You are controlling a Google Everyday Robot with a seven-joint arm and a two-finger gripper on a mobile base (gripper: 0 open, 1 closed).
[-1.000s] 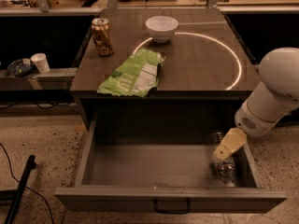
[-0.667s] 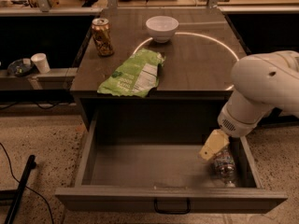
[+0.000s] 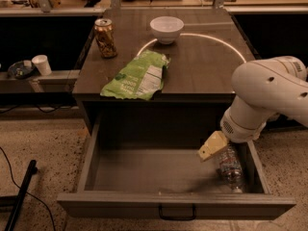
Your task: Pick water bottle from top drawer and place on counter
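**While the bottle lies in the drawer, nothing has been lifted yet**

Though the top drawer (image 3: 144, 203) stands pulled fully out, the water bottle (image 3: 232, 170) lies on its side on the drawer floor, in the right front corner, close to the right wall. The gripper (image 3: 212, 147) hangs inside the drawer opening, just left of and above the bottle. Its pale tip is close to the bottle's upper end; whether it touches is unclear. Open or closed: cannot tell from this angle. The white arm (image 3: 262, 95) reaches in from the right.

Counter (image 3: 202, 66): bare patch on the right inside the white circle line (image 3: 226, 42). A green snack bag (image 3: 137, 75) sits at the front left, a drink can (image 3: 105, 37) at the back left, a white bowl (image 3: 166, 29) at the back centre.

Progress, as I judge it:
- Done: drawer open, gripper brought to the bottle.
- Left: the grasp itself, the lift clear of the drawer wall, the carry up, the set-down on the counter.
- Early stage, most work ahead.
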